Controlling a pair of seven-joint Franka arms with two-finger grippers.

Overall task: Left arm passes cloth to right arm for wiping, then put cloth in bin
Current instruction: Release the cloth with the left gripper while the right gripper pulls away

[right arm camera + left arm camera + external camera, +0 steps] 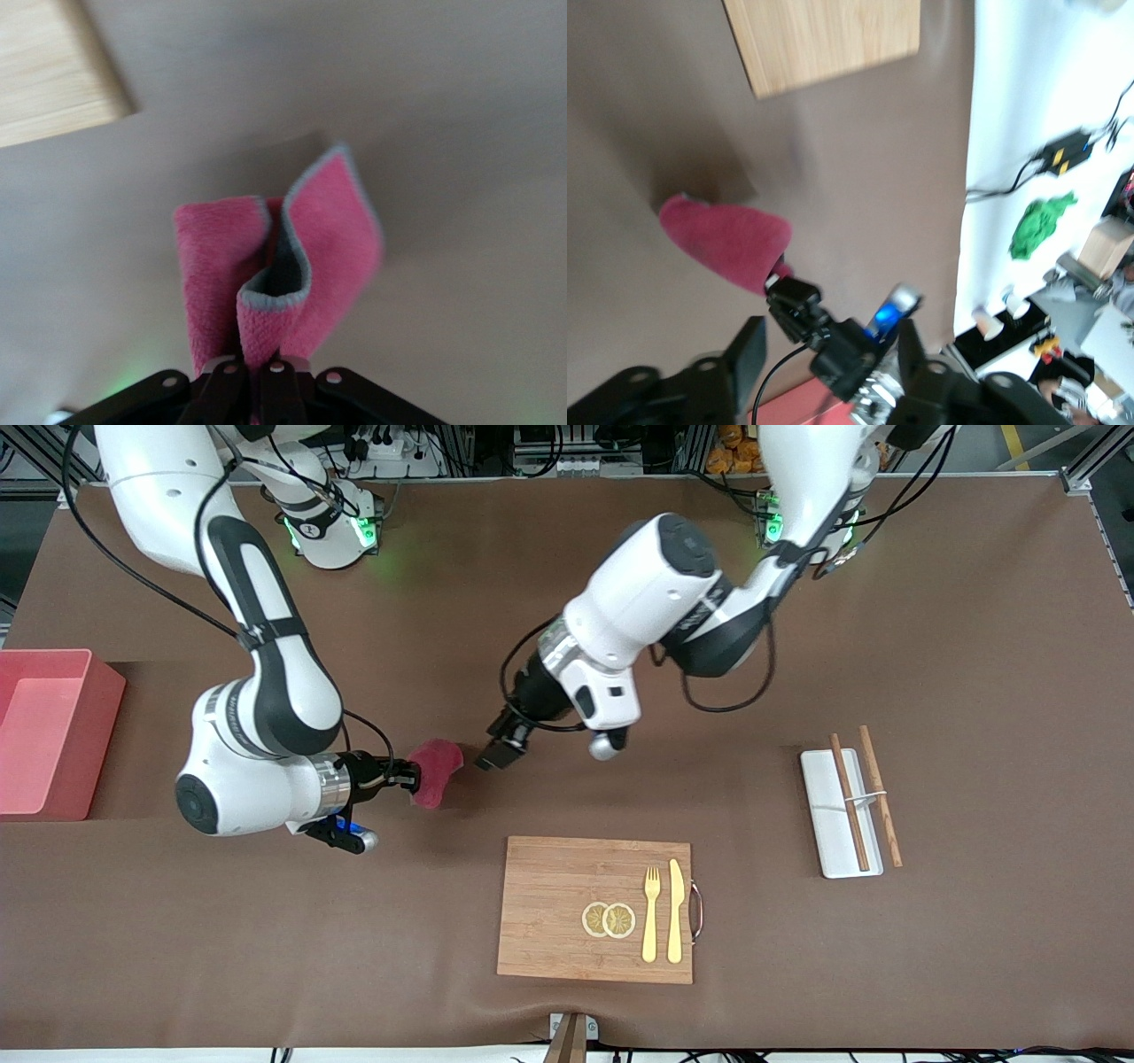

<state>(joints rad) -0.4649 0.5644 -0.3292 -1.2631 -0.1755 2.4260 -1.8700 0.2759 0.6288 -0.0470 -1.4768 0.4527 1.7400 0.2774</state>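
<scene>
Front view shows us the right gripper [413,776] with its fingers clamped on one edge of the cloth [436,771], which hangs folded above the brown worktop [974,646]. Just beside the cloth, clear of it, we see the left gripper [498,755], fingers apart. Our bin [53,731] sits at the worktop's right-arm edge.
</scene>
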